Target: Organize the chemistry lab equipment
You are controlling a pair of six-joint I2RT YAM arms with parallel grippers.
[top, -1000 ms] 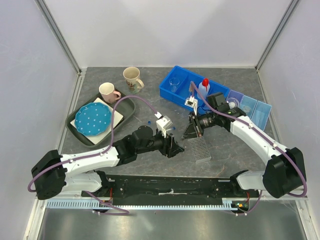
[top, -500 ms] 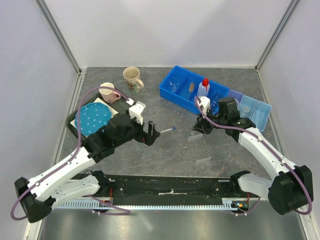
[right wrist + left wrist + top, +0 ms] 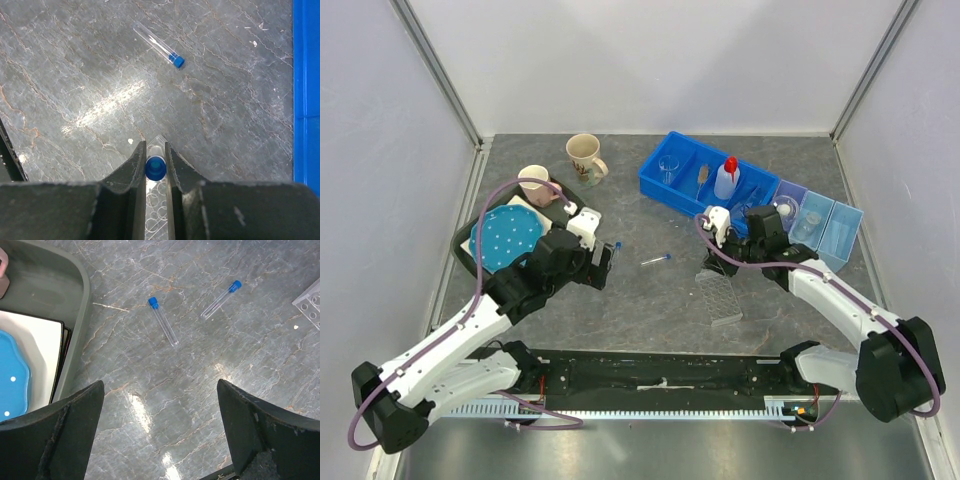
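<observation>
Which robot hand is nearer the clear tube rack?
Right. The right hand, gripping a blue-capped tube, is over the clear tube rack; the left hand is far left.

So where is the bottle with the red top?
In the top view, the squeeze bottle sits in the blue bin at the back right, just right of the thin brush.
</observation>
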